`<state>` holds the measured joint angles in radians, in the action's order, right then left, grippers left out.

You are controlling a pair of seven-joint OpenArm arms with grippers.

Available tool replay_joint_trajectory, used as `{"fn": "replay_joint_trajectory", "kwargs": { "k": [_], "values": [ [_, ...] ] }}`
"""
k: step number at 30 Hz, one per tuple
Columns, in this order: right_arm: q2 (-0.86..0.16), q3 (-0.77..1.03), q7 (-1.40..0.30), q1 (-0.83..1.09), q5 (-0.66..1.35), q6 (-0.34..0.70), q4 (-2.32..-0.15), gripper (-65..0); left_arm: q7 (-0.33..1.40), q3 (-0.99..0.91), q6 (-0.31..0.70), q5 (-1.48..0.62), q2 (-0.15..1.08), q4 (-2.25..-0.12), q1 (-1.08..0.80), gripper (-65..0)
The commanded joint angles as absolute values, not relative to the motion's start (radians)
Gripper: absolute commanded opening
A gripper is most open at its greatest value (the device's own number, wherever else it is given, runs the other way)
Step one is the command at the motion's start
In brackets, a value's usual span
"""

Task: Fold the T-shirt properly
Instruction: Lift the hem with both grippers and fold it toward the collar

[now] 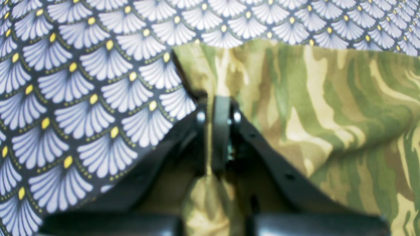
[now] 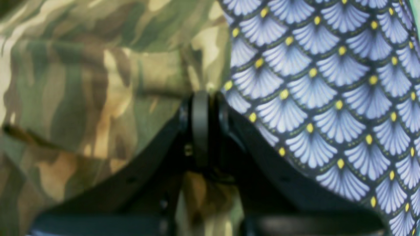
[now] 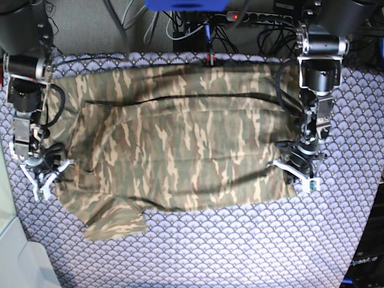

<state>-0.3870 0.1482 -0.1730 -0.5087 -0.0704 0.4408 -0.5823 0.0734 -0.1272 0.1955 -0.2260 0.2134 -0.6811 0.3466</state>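
Observation:
The camouflage T-shirt (image 3: 180,138) lies spread across the table, folded over on itself, with one sleeve (image 3: 114,219) sticking out at the lower left of the base view. At the shirt's right edge my left gripper (image 3: 298,173) is shut on it; in the left wrist view its jaws (image 1: 217,109) are together with camouflage cloth (image 1: 328,108) pinched between them. My right gripper (image 3: 45,177) sits at the shirt's left edge. In the right wrist view it (image 2: 200,98) is shut too, with the shirt's cloth (image 2: 82,85) bunched between the fingers.
A purple-grey fan-scale cloth (image 3: 252,252) covers the table under the shirt. Cables and a power strip (image 3: 240,18) run along the back edge. The table's left edge meets a pale surface (image 3: 12,252). A dark box (image 3: 366,264) stands at the lower right.

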Motion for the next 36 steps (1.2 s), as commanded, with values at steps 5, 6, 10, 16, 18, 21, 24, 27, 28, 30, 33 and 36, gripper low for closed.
{"fn": "replay_joint_trajectory", "kwargs": {
  "k": [5,6,10,16,18,21,24,27,28,30,33,36],
  "values": [
    [-0.401,0.165,-0.185,-0.501,-0.048,0.453,-0.684,-63.2,0.171,-0.127,0.171,-0.206,0.223,-0.751,0.318,-64.2],
    [-0.401,0.180,-0.203,-0.489,-0.028,0.453,-0.716,-63.2,0.183,-0.127,0.171,-0.206,0.223,-0.771,0.308,-64.2],
    [-0.406,0.231,-0.278,-0.438,0.064,0.453,-0.855,-63.2,0.248,-0.127,0.171,-0.206,0.223,-0.855,0.300,-64.2],
    [-0.409,0.236,-0.392,-0.337,0.139,0.469,-1.093,-63.2,0.321,-0.139,0.171,-0.206,0.225,-0.941,0.298,-64.2],
    [-0.404,0.237,-0.420,-0.295,0.140,0.522,-1.176,-63.2,0.344,-0.173,0.174,-0.206,0.225,-0.975,0.291,-64.2],
    [-0.400,0.280,-0.467,-0.228,0.140,0.572,-1.285,-63.2,0.387,-0.222,0.174,-0.206,0.225,-1.041,0.271,-64.2],
    [-0.372,0.352,-0.484,-0.194,0.140,0.605,-1.326,-63.2,0.417,-0.243,0.176,-0.205,0.225,-1.070,0.269,-64.2],
    [-0.369,0.409,-0.484,-0.166,0.139,0.651,-1.331,-63.2,0.461,-0.262,0.176,-0.200,0.226,-1.107,0.265,-64.2],
    [-0.369,0.424,-0.484,-0.157,0.139,0.673,-1.331,-63.2,0.476,-0.271,0.176,-0.199,0.226,-1.115,0.265,-64.2],
    [-0.367,0.460,-0.484,-0.142,0.139,0.698,-1.331,-63.2,0.504,-0.277,0.176,-0.200,0.226,-1.133,0.265,-64.2],
    [-0.367,0.503,-0.484,-0.117,0.139,0.698,-1.333,-63.2,0.544,-0.278,0.176,-0.199,0.226,-1.182,0.254,-64.2],
    [-0.367,0.538,-0.484,-0.111,0.139,0.698,-1.333,-63.2,0.573,-0.278,0.176,-0.200,0.226,-1.248,0.231,-64.2]
  ]
}}
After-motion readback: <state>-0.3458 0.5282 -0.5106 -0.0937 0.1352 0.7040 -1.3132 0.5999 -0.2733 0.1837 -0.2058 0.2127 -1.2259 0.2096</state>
